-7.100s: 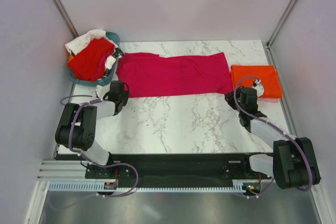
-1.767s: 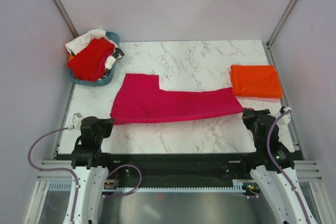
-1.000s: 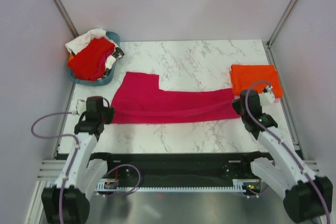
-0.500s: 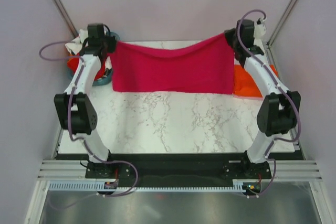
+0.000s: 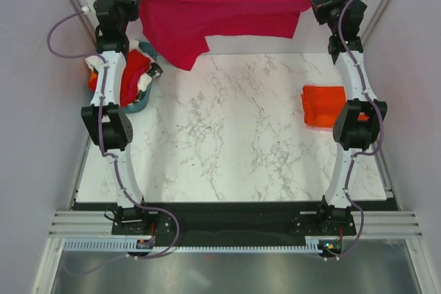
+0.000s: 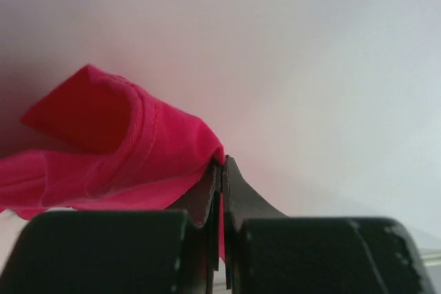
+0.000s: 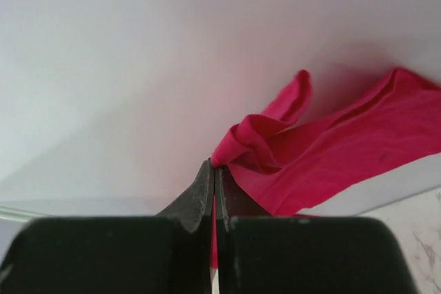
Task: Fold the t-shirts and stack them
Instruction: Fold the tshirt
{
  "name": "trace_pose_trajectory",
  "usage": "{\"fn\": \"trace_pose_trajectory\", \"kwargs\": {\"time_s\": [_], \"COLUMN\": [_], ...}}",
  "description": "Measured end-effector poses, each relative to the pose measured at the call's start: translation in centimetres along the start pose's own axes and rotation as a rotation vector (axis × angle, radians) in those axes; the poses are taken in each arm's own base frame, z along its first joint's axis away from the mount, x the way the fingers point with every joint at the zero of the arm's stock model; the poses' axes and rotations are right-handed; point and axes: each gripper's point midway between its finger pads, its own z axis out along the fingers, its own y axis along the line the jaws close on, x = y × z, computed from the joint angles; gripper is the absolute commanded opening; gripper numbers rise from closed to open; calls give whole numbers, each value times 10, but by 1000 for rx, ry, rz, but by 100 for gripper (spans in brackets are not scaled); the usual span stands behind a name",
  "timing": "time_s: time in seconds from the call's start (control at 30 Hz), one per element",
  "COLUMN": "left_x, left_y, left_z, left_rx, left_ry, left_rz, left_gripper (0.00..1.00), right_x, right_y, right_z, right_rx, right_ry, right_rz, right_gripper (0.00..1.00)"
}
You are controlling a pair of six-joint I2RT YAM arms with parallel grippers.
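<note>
The magenta-pink t-shirt (image 5: 213, 18) hangs stretched in the air above the far edge of the table, held at both ends. My left gripper (image 5: 138, 1) is shut on its left corner (image 6: 165, 149), cloth pinched between the fingertips. My right gripper (image 5: 311, 1) is shut on its right corner (image 7: 275, 149). A sleeve part droops lower at the left (image 5: 180, 49). A folded orange t-shirt (image 5: 322, 105) lies at the table's right side, partly behind my right arm. A red t-shirt (image 5: 131, 77) and a white one (image 5: 93, 63) sit in the basket.
The teal basket (image 5: 141, 101) stands at the far left, partly hidden by my left arm. Both arms reach up tall along the table's left and right sides. Walls close in on the left, back and right.
Both grippers have lifted the magenta-pink t-shirt off the table and carried it up and to the far edge. It now hangs in the air, stretched between them.
</note>
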Motion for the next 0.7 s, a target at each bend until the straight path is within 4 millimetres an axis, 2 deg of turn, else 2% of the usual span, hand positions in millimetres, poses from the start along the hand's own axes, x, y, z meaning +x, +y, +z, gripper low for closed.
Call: {"fn": "trace_pose_trajectory", "kwargs": {"time_s": [0.03, 0.17, 0.23, 0.3, 0.43, 0.5, 0.57, 0.7], "left_x": [5, 30, 45, 58, 83, 93, 99, 99], "left_y": [13, 93, 133, 163, 227, 253, 257, 242], "left_z": [1, -2, -9, -18, -49, -67, -78, -99], "left_rx": [-11, -120, -174, -209, -301, -346, -335, -300], "left_ry": [12, 86, 135, 170, 225, 246, 261, 274], "left_rz": [-2, -17, -29, -38, -60, -71, -72, -71], "left_gripper": [2, 2, 2, 2, 2, 2, 2, 2], "right_x": [8, 47, 68, 84, 108, 117, 124, 133], "right_y": [-14, -89, -137, -175, -226, -246, -262, -277], "right_z": [-1, -10, -23, -37, -65, -79, -95, -125], "right_rx": [18, 121, 212, 288, 385, 424, 463, 505], "right_ry": [21, 108, 154, 188, 232, 248, 262, 274], "right_rz": [15, 80, 109, 130, 141, 144, 152, 158], "right_gripper": [0, 0, 0, 0, 0, 0, 0, 0]}}
